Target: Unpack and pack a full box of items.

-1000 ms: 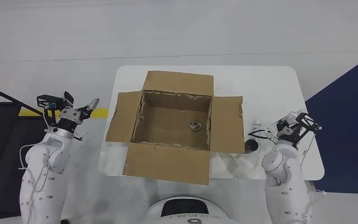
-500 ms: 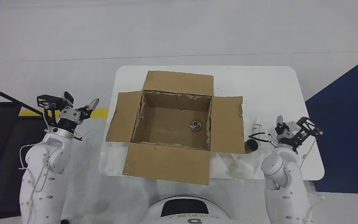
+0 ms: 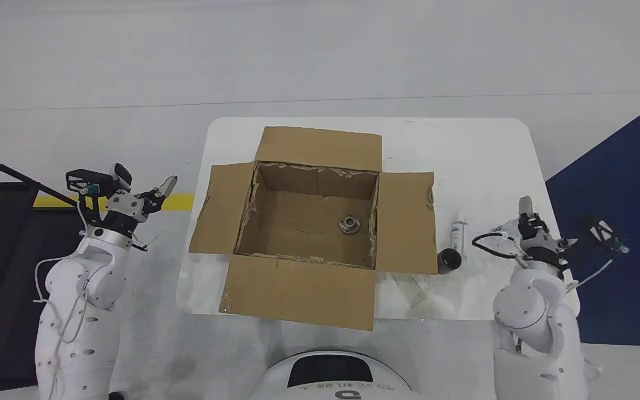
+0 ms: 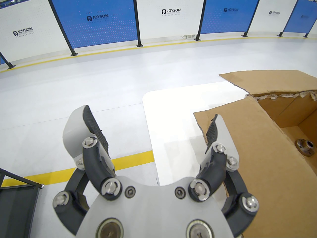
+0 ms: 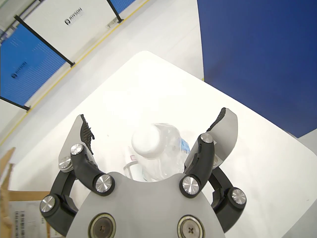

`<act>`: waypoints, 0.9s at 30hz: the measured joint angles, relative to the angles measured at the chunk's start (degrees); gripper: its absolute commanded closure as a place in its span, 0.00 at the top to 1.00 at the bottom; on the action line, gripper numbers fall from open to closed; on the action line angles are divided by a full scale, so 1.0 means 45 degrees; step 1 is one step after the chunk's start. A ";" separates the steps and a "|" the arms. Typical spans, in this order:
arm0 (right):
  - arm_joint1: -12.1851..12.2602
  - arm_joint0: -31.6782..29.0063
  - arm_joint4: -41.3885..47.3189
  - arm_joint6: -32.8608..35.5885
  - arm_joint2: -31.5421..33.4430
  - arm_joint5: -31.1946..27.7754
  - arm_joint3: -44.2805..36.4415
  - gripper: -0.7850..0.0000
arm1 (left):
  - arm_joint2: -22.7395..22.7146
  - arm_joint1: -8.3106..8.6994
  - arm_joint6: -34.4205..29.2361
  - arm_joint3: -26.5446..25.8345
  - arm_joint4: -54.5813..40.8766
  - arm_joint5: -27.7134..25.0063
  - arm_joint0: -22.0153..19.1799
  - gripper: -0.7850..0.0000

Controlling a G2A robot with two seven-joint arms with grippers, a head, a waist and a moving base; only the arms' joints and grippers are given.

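Cardboard box [image 3: 308, 290], top view. It sits mid-table [image 3: 470, 150] with all four flaps folded out.
- Step, as I judge it: unpacking is nearly done. One small flanged metal fitting [image 3: 348, 222] lies on the box floor near the wall on the robot's right, and I see nothing else in the box.
- To lift it well: come in from above, clear of that wall. Pinch across the raised hub, not the thin flange lying flat on the cardboard.
- Right of the box lie a slim white tube [image 3: 458, 230] and a small dark round item [image 3: 450, 260], the latter just beside the flap corner. Set the fitting down apart from these.
- The left gripper [image 3: 148, 182] hangs off the table's left edge, well apart from the box. The right arm [image 3: 530, 300] is at the table's right edge, near the tube.

Left wrist view.
- The left claw is spread wide with nothing between its pads.
- The box's left flap shows just past one finger, and the fitting shows deep inside the box.

Right wrist view.
- The right gripper [image 5: 154, 121] is likewise spread and holds nothing.
- A clear plastic bottle [image 5: 153, 149] stands upright between the fingers with its white cap on. As far as I can see it touches neither pad. The tube lies just beside it.
- Raise this claw straight up before any sideways move, or a finger could tip the bottle onto the tube.
- I cannot tell whether the bottle holds liquid.
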 measured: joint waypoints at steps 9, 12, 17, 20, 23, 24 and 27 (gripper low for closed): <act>0.0231 -0.0977 0.2875 0.3352 0.0931 -0.4318 -0.3530 0.84 | 0.0000 0.0000 0.0000 0.0000 0.0000 0.0000 0.0000 1.00; 0.0497 -0.0157 0.3251 0.5851 0.0568 -0.6738 -0.3384 0.88 | 0.0000 0.0000 0.0000 0.0000 0.0000 0.0000 0.0000 1.00; 0.0933 0.1866 0.2496 1.0924 -0.1348 -0.8657 -0.3382 0.94 | 0.0000 0.0000 0.0000 0.0000 0.0000 0.0000 0.0000 1.00; 0.1064 0.3007 0.1308 1.3197 -0.2988 -0.8312 -0.3382 0.75 | 0.0000 0.0000 0.0000 0.0000 0.0000 0.0000 0.0000 1.00; 0.1114 0.3692 0.0638 1.4614 -0.4563 -0.7785 -0.3295 0.53 | 0.0000 0.0000 0.0000 0.0000 0.0000 0.0000 0.0000 1.00; 0.1127 0.3883 0.0476 1.4929 -0.4981 -0.7678 -0.3156 0.52 | 0.0000 0.0000 0.0000 0.0000 0.0000 0.0000 0.0000 1.00; 0.1156 0.4576 -0.0208 1.5466 -0.6165 -0.7474 -0.2511 0.55 | 0.0000 0.0000 0.0000 0.0000 0.0000 0.0000 0.0000 1.00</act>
